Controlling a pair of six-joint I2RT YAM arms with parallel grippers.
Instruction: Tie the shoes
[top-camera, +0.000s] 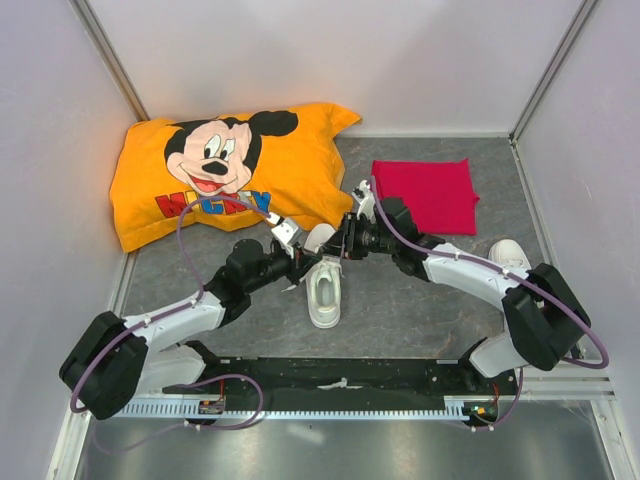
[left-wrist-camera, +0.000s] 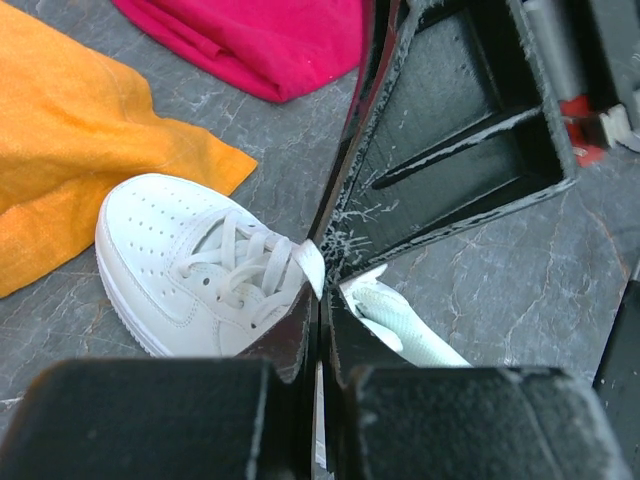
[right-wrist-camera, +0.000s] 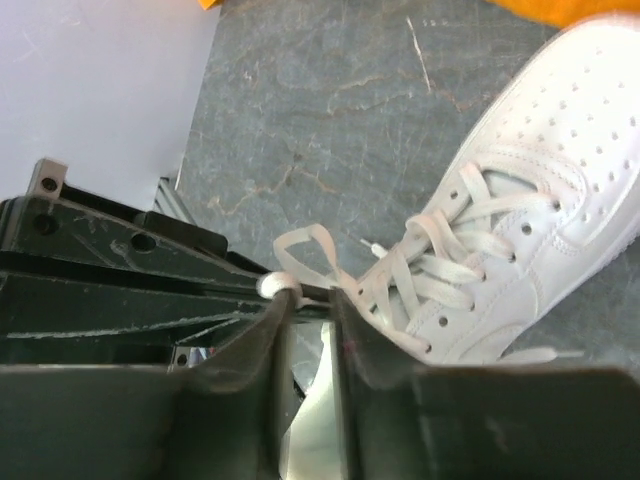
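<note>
Reaching up from the bottom edge, the left gripper and right gripper meet tip to tip at frame centre, just above one white sneaker on the bench. The second sneaker lies at far right. An orange Mickey pillow fills the upper left and a red cloth the upper right.

From the left wrist, the left jaws stand nearly closed at bottom centre. A strip of lace is pinched there and runs out to the right, with the sneaker's toe at left.

From the right wrist, the right jaws are likewise narrow on lace, and a small loop stands at the left gripper's tip. The knot looks half formed. It seems best to keep the left pinch firm, close the right jaws on the lace and draw apart evenly and low, so the sneaker does not lift.
</note>
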